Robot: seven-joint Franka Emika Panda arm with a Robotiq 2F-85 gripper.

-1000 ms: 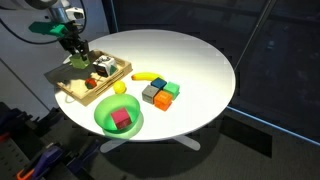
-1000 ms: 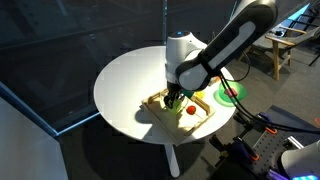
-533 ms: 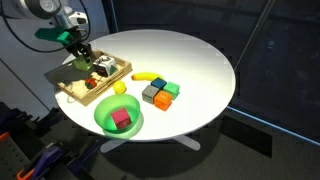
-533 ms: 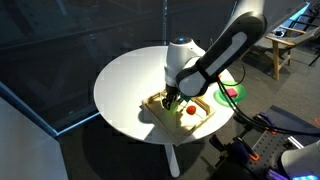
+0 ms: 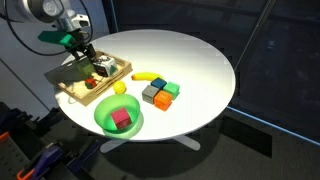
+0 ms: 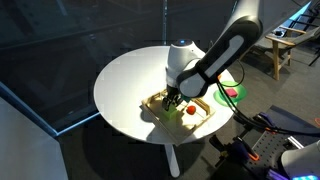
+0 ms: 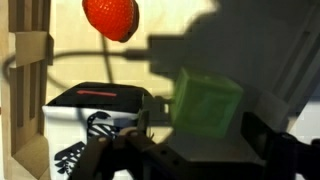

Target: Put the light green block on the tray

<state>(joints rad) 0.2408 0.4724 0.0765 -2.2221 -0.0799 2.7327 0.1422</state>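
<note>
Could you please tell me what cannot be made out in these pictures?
Light green block: blurred in the wrist view, too small beneath the gripper in both exterior views; whether it touches the tray is unclear.
Gripper: dark and blurred in the wrist view, though it is open.
Strawberry: cut off by the wrist view's top edge.

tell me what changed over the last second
The gripper has come down slightly toward the tray. Its jaws stand wider than the light green block, which rests on the tray below them, apparently let go. The banana, yellow ball, cluster of blocks and green bowl stayed put.
</note>
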